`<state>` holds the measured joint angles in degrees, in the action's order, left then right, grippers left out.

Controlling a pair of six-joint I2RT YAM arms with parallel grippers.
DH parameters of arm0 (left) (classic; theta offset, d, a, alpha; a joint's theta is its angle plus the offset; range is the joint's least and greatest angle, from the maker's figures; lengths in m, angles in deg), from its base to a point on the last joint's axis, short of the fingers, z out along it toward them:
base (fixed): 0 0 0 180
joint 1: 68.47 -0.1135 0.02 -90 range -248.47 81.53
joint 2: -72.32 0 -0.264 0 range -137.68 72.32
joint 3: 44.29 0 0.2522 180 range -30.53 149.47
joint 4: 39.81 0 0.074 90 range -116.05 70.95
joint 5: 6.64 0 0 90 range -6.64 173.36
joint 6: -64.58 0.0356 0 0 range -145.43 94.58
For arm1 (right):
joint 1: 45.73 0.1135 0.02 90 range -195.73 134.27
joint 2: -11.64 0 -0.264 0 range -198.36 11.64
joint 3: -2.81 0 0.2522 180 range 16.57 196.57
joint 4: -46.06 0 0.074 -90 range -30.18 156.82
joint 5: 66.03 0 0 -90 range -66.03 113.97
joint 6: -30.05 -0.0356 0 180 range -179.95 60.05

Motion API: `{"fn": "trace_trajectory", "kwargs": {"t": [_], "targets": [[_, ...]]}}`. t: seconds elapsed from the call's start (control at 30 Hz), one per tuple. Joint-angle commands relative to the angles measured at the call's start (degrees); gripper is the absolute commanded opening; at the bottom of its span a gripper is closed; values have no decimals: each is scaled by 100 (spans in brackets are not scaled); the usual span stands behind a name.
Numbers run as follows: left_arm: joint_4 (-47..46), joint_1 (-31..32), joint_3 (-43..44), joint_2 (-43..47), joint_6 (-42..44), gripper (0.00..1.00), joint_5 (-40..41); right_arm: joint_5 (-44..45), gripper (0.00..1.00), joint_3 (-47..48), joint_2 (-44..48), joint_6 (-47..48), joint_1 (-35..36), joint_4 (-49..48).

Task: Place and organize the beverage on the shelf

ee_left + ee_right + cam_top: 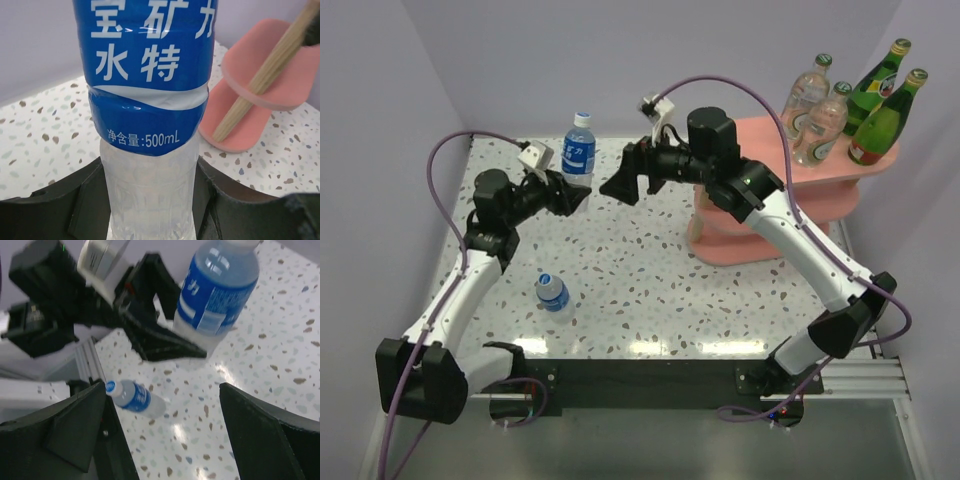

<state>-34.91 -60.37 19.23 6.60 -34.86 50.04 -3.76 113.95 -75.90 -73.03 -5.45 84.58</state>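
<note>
Bottle base behind left gripper

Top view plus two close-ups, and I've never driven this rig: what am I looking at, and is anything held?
The top view looks down from behind two robot arms bolted at the near edge of the speckled table; each close-up comes from a camera on one wrist. The left gripper is closed on an upright blue-label bottle, which fills the left wrist view. The right gripper is open and empty, facing that bottle. A second blue-label bottle stands upright on the table, nearer the bases. On the right stands the pink shelf, with two clear green-capped bottles and two dark green bottles on its top tier.
</note>
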Motion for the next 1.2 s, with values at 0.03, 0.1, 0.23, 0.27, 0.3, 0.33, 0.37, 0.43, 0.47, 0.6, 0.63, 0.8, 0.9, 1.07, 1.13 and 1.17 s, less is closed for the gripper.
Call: {"fn": "trace_trajectory", "kwargs": {"t": [0.03, 0.1, 0.23, 0.27, 0.3, 0.33, 0.37, 0.43, 0.47, 0.6, 0.63, 0.8, 0.9, 1.07, 1.13, 1.17], "targets": [[-1768, 402, 157, 550, -375, 0, -316, 820, 99, 922, -464, -1415, 77, -665], [-1803, 683, 183, 612, -402, 0, -202, 848, 99, 1186, -657, -1530, 130, -700], [-1812, 1079, 341, 621, -489, 0, 1, 1425, 99, 1415, -807, -1338, 332, -543], [-1829, 1167, 368, 647, -524, 0, 27, 1471, 99, 1441, -816, -1337, 358, -411], [-1890, 1194, 385, 674, -568, 0, 62, 1507, 99, 1407, -825, -1303, 376, -392], [-1917, 1212, 386, 691, -638, 0, 89, 1577, 99, 1371, -773, -1285, 376, -384], [-1978, 1246, 386, 726, -674, 0, 106, 1629, 98, 1328, -764, -1267, 385, -349], [-1997, 1282, 412, 744, -735, 0, 115, 1621, 97, 1275, -694, -1197, 394, -366], [-1997, 1326, 429, 735, -744, 0, 115, 1639, 96, 1292, -693, -1171, 437, -366], [-2075, 1414, 473, 683, -832, 0, 124, 1936, 96, 1327, -772, -1065, 490, -278], [-2076, 1431, 482, 674, -841, 0, 159, 1981, 95, 1318, -781, -1091, 490, -252], [-2014, 1510, 500, 700, -797, 0, 282, 1859, 66, 1204, -781, -1091, 490, -225], [-1996, 1511, 482, 709, -762, 0, 370, 1727, 35, 1169, -738, -943, 491, -260], [-1953, 1519, 482, 691, -1025, 33, 414, 1305, 0, 1282, -615, -486, 491, -357], [-1865, 1519, 430, 779, -1113, 50, 562, 1235, 0, 1406, -553, -108, 490, -375], [-1856, 1519, 395, 823, -1122, 62, 616, 1200, 0, 1537, -527, 6, 482, -392]]}}
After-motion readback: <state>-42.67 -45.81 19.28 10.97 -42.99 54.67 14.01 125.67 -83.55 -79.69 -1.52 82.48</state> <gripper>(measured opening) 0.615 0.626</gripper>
